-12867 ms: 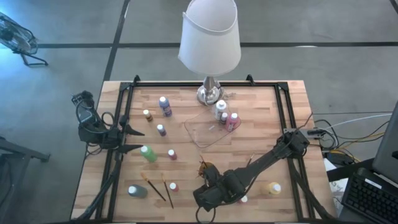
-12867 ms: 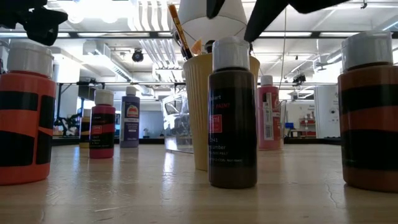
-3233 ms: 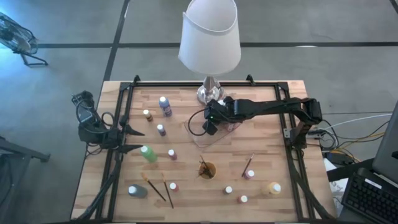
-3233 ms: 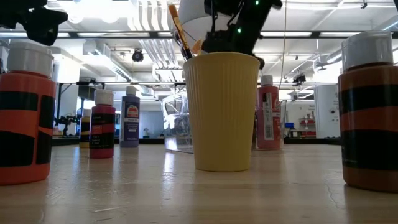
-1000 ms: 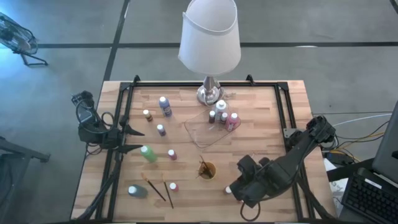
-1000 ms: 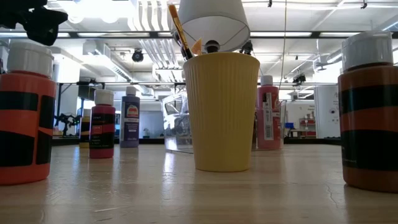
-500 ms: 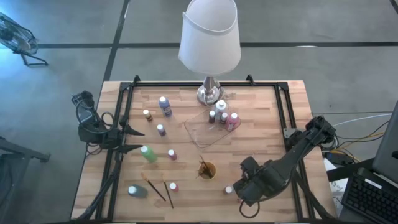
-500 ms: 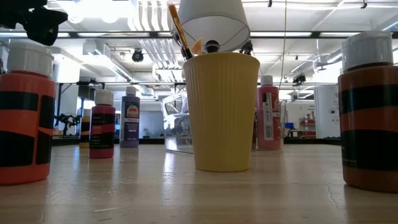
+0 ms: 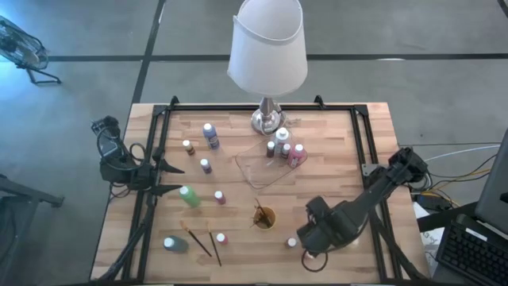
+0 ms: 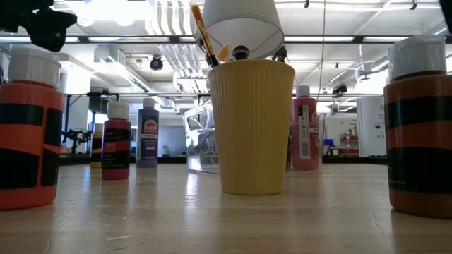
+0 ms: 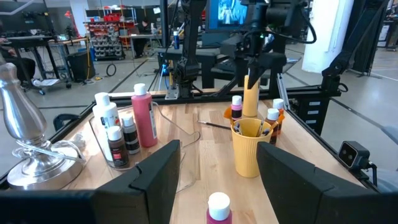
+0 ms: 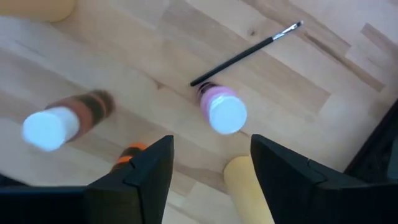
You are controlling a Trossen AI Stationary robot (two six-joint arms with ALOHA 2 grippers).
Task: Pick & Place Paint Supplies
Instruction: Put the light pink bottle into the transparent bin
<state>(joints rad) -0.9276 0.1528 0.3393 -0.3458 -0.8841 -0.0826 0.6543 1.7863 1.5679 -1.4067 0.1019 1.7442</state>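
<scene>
My right gripper (image 12: 211, 146) hangs open, pointing down, over the table's near right part (image 9: 316, 237). Below it stand a pink white-capped bottle (image 12: 225, 113), a brown one (image 12: 53, 124), an orange one (image 12: 129, 153) and a yellow one (image 12: 245, 183). A thin dark brush (image 12: 245, 53) lies flat on the wood beside the pink bottle. Nothing is between the fingers. My left gripper (image 11: 219, 155) waits open at the table's left edge (image 9: 171, 179). More bottles stand upright across the table, such as the purple (image 9: 210, 133) and the green (image 9: 189, 195).
A clear tray (image 9: 262, 171) at mid-table holds four bottles (image 9: 284, 147) in its far right corner. A yellow cup (image 9: 264, 217) with a brush in it stands left of my right arm. A lamp (image 9: 267, 119) stands at the far edge. Two brushes (image 9: 205, 242) lie near the front left.
My right gripper has risen a little and moved right over the bottles at the near right and has drifted slightly toward the far edge. One more dark bottle now stands in the tray; the other bottles and brushes stand as before.
</scene>
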